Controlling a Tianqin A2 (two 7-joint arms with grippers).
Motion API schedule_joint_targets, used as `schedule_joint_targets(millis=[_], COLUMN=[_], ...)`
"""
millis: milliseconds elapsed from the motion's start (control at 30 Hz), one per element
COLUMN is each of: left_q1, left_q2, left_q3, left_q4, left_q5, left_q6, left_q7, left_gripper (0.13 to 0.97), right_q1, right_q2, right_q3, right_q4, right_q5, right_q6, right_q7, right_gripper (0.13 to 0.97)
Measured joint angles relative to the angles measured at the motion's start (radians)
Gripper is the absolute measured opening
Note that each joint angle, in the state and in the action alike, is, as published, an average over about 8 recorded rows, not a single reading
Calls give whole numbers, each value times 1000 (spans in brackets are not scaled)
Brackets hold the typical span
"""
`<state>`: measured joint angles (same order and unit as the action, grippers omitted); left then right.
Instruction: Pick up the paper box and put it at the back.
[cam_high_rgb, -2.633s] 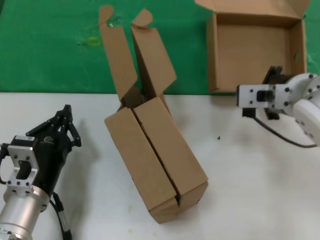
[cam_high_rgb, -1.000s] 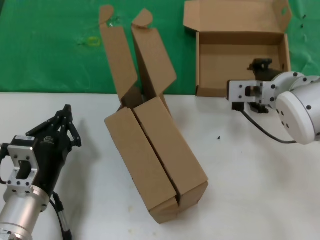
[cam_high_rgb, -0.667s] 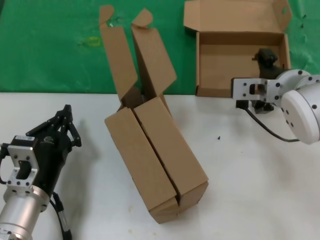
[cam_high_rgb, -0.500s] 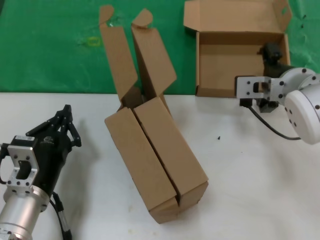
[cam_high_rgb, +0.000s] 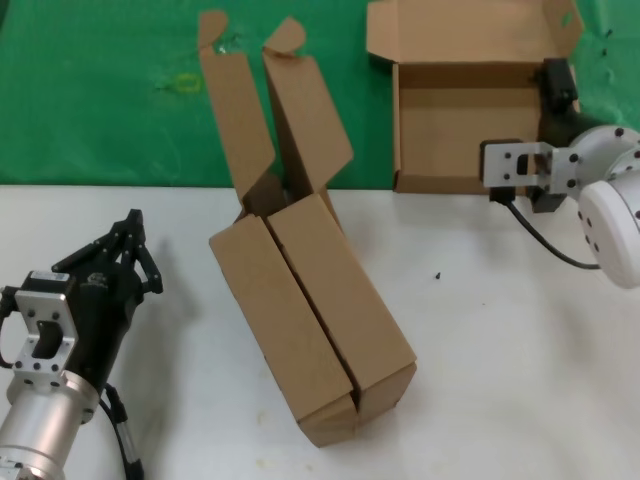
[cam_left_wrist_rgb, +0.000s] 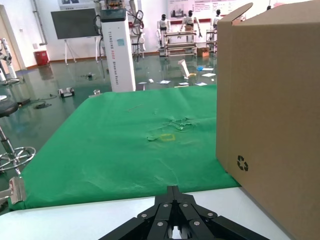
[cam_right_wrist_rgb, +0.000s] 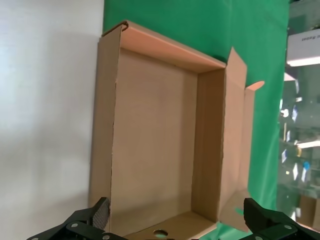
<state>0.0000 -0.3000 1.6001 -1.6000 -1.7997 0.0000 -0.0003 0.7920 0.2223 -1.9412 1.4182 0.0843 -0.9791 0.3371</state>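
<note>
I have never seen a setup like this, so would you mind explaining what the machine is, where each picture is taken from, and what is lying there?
This is a two-armed robot; each arm ends in a pincer. One picture looks down from its head, and the other two come from cameras on its wrists.

In the head view, a white table meets a green cloth at the back. A shallow open paper box lies on the cloth, lid flapped back. On the table stand two taller boxes side by side, their lids up.

The right pincer is at the paper box's right wall; its wrist view looks into the empty box, with the open fingers on either side. It holds nothing. The left pincer waits at the table's left, shut and empty; its wrist view shows the cloth and a tall box.
</note>
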Motion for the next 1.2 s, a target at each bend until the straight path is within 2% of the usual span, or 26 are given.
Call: schedule_joint_targets(millis=[267, 633, 800, 1000, 1200], left_q1=[0, 0, 0, 0, 0], left_q2=[0, 0, 0, 0, 0], left_q3=[0, 0, 0, 0, 0], left_q4=[0, 0, 0, 0, 0], left_q5=[0, 0, 0, 0, 0], left_q6=[0, 0, 0, 0, 0], left_q7=[0, 0, 0, 0, 0], left_gripper=[143, 143, 143, 143, 143], right_q1=[-34, -104, -143, -248, -298], right_q2=[-5, 17, -16, -49, -53], right_q3=[25, 75, 159, 277, 316], right_q4=[43, 305, 416, 541, 579], right_q5=[37, 200, 292, 432, 496], right_q6=[-17, -147, -105, -9, 37], right_q7=[-27, -7, 58, 125, 136], right_gripper=[964, 965, 966, 966, 966])
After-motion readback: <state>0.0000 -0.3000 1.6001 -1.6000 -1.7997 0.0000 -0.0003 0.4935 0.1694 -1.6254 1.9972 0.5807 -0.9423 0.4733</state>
